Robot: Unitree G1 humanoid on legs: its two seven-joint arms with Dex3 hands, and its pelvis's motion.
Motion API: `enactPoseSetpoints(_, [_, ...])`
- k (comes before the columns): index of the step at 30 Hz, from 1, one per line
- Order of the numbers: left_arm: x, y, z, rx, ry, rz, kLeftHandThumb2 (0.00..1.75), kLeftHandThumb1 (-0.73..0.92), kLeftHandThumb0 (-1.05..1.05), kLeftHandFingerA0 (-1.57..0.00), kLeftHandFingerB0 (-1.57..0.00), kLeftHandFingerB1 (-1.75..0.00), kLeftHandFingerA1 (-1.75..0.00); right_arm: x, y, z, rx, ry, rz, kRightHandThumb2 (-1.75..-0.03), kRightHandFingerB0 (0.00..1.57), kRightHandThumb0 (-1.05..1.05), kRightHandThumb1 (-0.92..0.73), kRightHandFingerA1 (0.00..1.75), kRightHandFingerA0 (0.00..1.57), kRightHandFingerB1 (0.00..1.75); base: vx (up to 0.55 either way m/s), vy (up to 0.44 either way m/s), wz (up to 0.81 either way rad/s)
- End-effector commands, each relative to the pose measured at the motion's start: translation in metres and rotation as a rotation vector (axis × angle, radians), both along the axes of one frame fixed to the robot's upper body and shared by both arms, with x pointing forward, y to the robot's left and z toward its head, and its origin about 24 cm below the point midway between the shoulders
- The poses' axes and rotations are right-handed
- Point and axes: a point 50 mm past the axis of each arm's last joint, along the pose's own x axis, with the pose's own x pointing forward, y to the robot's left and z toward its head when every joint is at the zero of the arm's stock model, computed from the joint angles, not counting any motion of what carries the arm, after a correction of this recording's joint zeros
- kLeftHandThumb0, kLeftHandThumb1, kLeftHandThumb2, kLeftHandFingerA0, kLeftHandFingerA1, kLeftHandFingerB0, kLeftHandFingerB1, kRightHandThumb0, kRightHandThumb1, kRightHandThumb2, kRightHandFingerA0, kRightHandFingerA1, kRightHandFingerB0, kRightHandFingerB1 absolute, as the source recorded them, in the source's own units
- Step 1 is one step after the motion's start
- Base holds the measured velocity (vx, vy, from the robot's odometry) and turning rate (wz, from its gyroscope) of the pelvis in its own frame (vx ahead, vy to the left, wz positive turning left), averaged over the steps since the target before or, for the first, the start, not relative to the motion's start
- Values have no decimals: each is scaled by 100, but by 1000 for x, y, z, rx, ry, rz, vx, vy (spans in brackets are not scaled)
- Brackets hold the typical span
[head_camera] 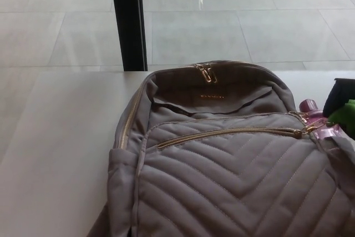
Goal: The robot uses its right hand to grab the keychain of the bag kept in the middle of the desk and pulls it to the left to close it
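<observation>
Going left to right: bare white desk (55,137) on the left, with a black post (128,20) behind its far edge; no left hand anywhere in the shot. The grey quilted bag (222,181) lies flat on its back in the middle of the desk, front pocket facing up; my guess is it's laid that way so the zipper runs sideways and a straight pull does the job. The front pocket's gold zipper (227,133) runs across the bag, and its slider sits way over at the right end, so the whole run is yet to be pulled leftward. The pink keychain (316,117) hangs off that right end, just beside the bag's right shoulder. The right hand (341,106) pokes in at the right edge, black with a bit of green on it, just right of the keychain and maybe touching it; it's cut off by the frame, so I can't tell whether it's open or already clamped on the keychain.
</observation>
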Motion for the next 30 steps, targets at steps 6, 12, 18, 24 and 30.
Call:
enactPoseSetpoints(6, [0, 3, 4, 20, -32, 26, 100, 92, -105, -104, -102, -109, -117, 3, 18, 7, 322, 5, -13, -123, 80, -27, -46, 175, 92, 155, 0, 0, 0])
enactPoseSetpoints(12, [0, 3, 4, 30, -27, 19, 99, 92, -105, -106, -104, -108, -115, 0, 39, 9, 350, 20, 18, -122, 80, -28, -46, 175, 92, 154, 0, 0, 0])
enactPoseSetpoints(18, [1, 5, 5, 34, -34, 19, 103, 92, -105, -109, -105, -109, -115, -4, 57, 10, 367, 56, 81, -116, 82, -25, -52, 175, 92, 145, 0, 0, 0])
enactPoseSetpoints(24, [2, 4, 6, 31, -49, 15, 98, 92, -105, -106, -103, -109, -115, -6, 69, 11, 305, 69, 152, -126, 79, -24, -46, 175, 90, 155, 0, 0, 0])
enactPoseSetpoints(30, [4, 6, 8, 39, -47, 10, 113, 92, -105, -107, -102, -110, -115, -9, 87, 12, 232, 122, 221, -122, 77, -22, -48, 175, 91, 150, 0, 0, 0])
